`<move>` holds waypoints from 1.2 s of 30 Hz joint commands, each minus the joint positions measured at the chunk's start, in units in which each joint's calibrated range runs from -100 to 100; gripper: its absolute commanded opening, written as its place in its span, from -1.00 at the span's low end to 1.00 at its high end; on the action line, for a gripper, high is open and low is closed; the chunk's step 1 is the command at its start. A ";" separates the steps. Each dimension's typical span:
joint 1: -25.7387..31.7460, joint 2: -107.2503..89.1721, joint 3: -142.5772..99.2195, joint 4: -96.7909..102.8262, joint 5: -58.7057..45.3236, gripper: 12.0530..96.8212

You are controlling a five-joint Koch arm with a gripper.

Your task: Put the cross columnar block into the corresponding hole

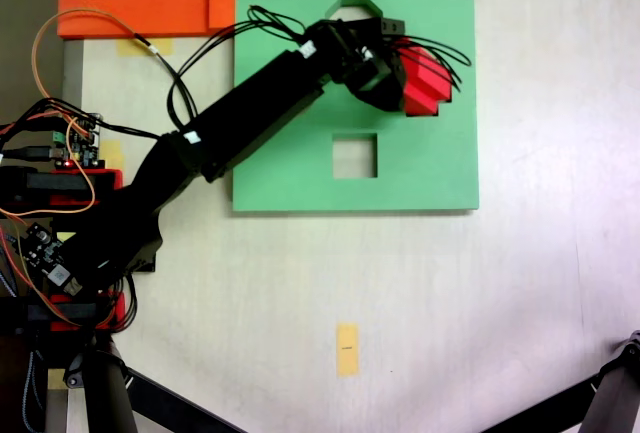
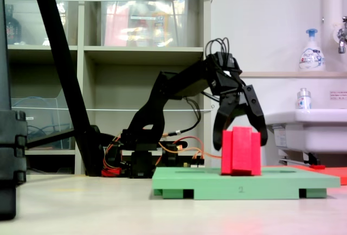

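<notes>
The gripper (image 2: 241,137) straddles the red block (image 2: 241,151) with its jaws closed on it. The block stands upright on the green board (image 2: 179,183), hiding the plus-shaped hole; the square hole (image 1: 354,156) lies at seven o'clock.

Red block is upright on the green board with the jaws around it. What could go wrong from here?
1. The cross columnar block still stands high above the green foam board, so it may be only partly seated and could jam or tilt.
2. The gripper has its jaws closed on the block; lifting away could snag and tip it.
3. In the top-down fixed view the arm and block cover the target hole, so alignment cannot be checked.
</notes>
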 commanded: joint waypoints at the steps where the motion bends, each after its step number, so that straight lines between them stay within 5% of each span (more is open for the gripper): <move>1: 0.20 0.03 3.66 4.78 1.61 -0.22; 36: 0.20 -2.07 5.05 1.22 7.18 -0.15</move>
